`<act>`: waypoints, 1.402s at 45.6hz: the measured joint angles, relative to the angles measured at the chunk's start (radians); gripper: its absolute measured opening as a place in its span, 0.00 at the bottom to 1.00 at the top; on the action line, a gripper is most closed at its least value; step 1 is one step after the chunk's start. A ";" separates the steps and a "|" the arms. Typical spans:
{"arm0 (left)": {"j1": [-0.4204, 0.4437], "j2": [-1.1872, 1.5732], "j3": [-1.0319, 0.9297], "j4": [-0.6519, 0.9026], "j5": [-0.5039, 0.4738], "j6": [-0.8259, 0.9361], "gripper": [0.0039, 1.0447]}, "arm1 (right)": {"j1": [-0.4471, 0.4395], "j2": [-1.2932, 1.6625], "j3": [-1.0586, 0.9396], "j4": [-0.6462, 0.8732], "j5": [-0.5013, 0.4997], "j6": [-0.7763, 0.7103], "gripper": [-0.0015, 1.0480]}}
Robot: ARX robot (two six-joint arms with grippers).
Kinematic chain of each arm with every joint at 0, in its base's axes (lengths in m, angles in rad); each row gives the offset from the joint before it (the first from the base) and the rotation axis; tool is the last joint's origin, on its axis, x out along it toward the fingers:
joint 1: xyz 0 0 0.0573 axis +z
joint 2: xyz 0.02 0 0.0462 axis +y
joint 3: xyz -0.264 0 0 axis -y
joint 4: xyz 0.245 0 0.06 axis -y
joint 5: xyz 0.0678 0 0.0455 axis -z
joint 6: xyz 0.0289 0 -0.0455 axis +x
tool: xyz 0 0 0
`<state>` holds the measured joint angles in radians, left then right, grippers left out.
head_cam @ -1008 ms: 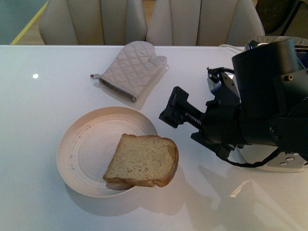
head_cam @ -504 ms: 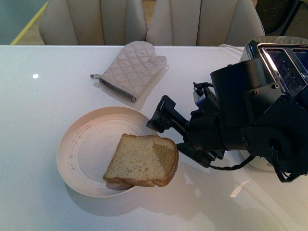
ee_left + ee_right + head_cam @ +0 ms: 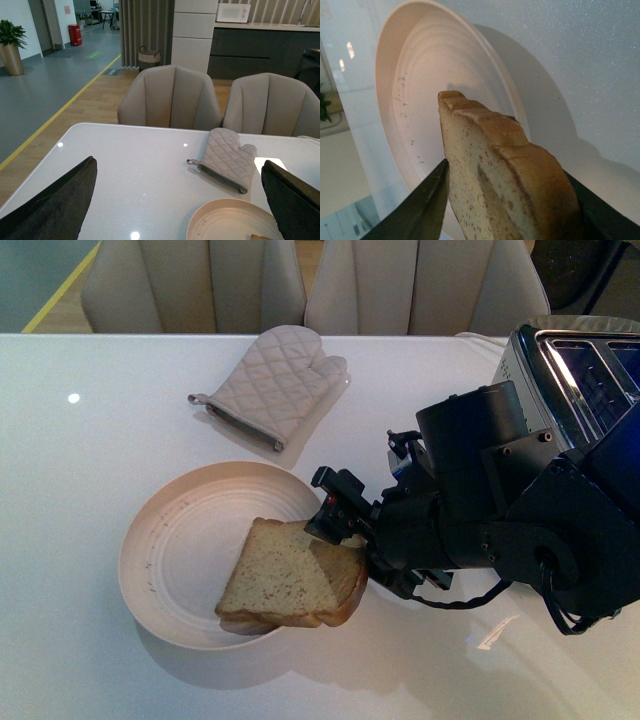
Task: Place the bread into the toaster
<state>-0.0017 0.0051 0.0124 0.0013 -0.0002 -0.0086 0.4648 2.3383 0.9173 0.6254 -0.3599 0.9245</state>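
Note:
A thick slice of tan speckled bread (image 3: 285, 580) with golden crust lies on the near right of a cream plate (image 3: 170, 550). My right gripper (image 3: 335, 540) is open, with its jaws on either side of the bread's right edge. In the right wrist view the bread (image 3: 505, 175) fills the space between the two dark fingers (image 3: 417, 212). The silver toaster (image 3: 580, 370) with a chrome slotted top stands at the far right, partly hidden by my right arm. My left gripper (image 3: 182, 220) is open and empty above the table; it is not in the front view.
A quilted beige oven mitt (image 3: 275, 385) lies behind the plate; it also shows in the left wrist view (image 3: 227, 157). Two beige chairs (image 3: 300, 285) stand along the table's far edge. The white table (image 3: 80, 440) extends to the left.
My right gripper has moved left and down from beside the plate to the bread, and its open jaws now straddle the bread's right edge. More of the toaster has come into view behind the arm.

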 joint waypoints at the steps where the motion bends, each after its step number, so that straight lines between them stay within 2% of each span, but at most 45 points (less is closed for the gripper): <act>1: 0.000 0.000 0.000 0.000 0.000 0.000 0.94 | 0.000 0.000 0.000 -0.002 0.000 0.000 0.51; 9: 0.000 0.000 0.000 0.000 0.000 0.000 0.94 | -0.016 -0.032 -0.033 0.002 0.000 0.004 0.16; 11: 0.000 0.000 0.000 0.000 0.000 0.000 0.94 | -0.029 -0.066 -0.056 0.006 -0.002 0.004 0.09; 14: 0.000 0.000 0.000 0.000 0.000 0.000 0.94 | -0.051 -0.130 -0.085 0.011 -0.008 0.003 0.04; 18: 0.000 0.000 0.000 0.000 0.000 0.000 0.94 | -0.090 -0.241 -0.118 -0.014 0.010 -0.026 0.04; 26: 0.000 0.000 0.000 0.000 0.000 0.000 0.94 | -0.157 -0.454 -0.147 -0.149 0.117 -0.170 0.04; 33: 0.000 0.000 0.000 0.000 0.000 0.000 0.94 | -0.230 -0.686 -0.127 -0.302 0.238 -0.378 0.04; 38: 0.000 0.000 0.000 0.000 0.000 0.000 0.94 | -0.293 -0.855 -0.050 -0.437 0.242 -0.474 0.04; 45: 0.000 0.000 0.000 0.000 0.000 0.000 0.94 | -0.316 -0.941 0.055 -0.593 0.377 -0.638 0.04; 55: 0.000 0.000 0.000 0.000 0.000 0.000 0.94 | -0.314 -0.943 0.070 -0.660 0.520 -0.854 0.04; 64: 0.000 0.000 0.000 0.000 0.000 0.000 0.94 | -0.305 -0.933 0.027 -0.711 0.562 -0.899 0.04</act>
<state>-0.0017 0.0051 0.0124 0.0013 -0.0002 -0.0086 0.1596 1.4052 0.9443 -0.0853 0.2024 0.0254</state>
